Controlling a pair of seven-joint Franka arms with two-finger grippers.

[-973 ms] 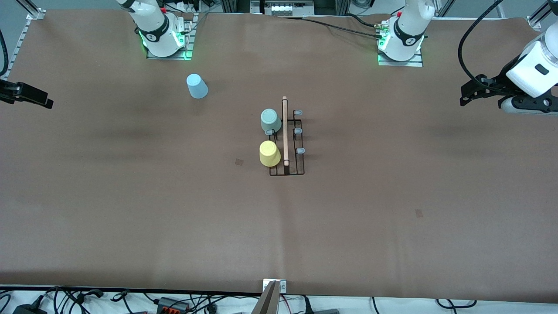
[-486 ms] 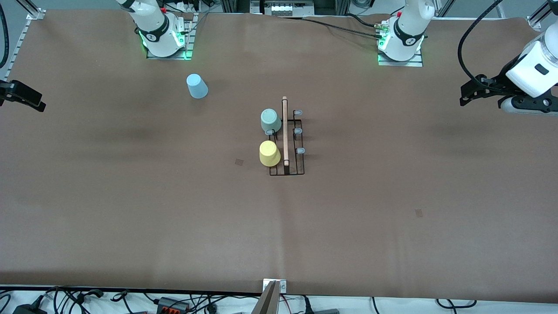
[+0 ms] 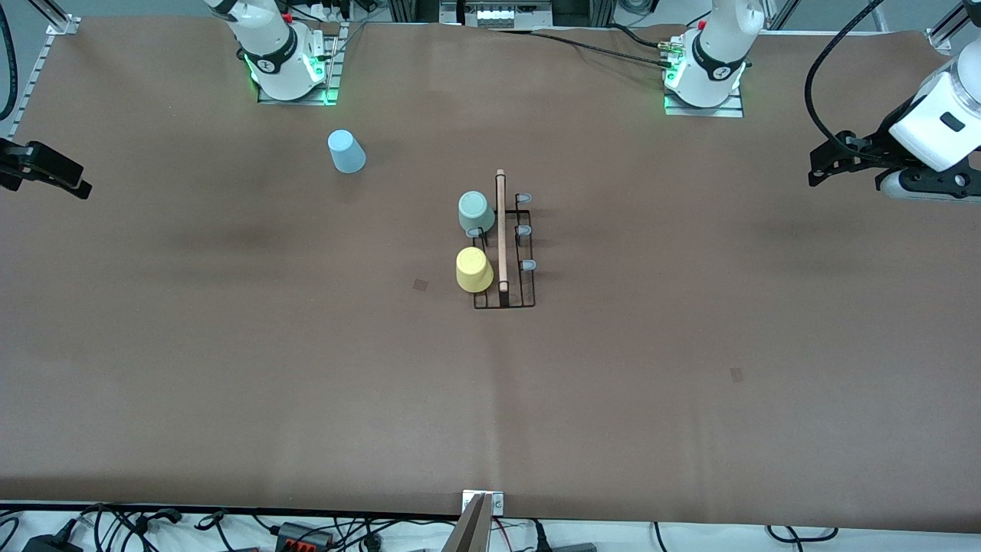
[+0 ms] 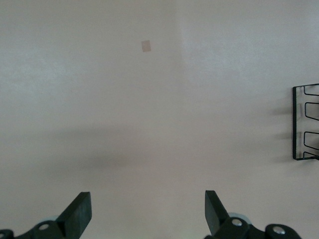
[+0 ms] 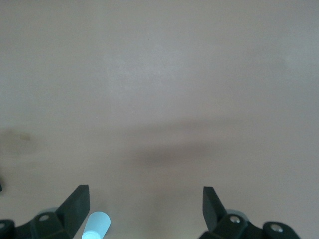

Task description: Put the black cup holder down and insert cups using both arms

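The black cup holder (image 3: 512, 261) stands mid-table, its wooden rod (image 3: 501, 230) along the top. A pale grey-green cup (image 3: 474, 212) and a yellow cup (image 3: 474, 270) sit upside down on pegs on its side toward the right arm's end. Three pale-blue pegs (image 3: 524, 231) on its side toward the left arm's end are bare. A light blue cup (image 3: 346, 152) stands on the table near the right arm's base. My left gripper (image 3: 817, 170) is open and empty, high over the table's end; the holder's corner (image 4: 305, 122) shows in its wrist view. My right gripper (image 3: 65, 178) is open and empty; the blue cup (image 5: 95, 225) shows in its view.
Both arm bases (image 3: 285, 73) (image 3: 705, 80) stand at the table's back edge with green lights. Cables (image 3: 582, 42) run along the back edge and more lie below the front edge. A small square mark (image 3: 420, 284) lies beside the yellow cup.
The right gripper has shifted slightly at the table's end, out and back. The left arm, the cups and the holder have not moved.
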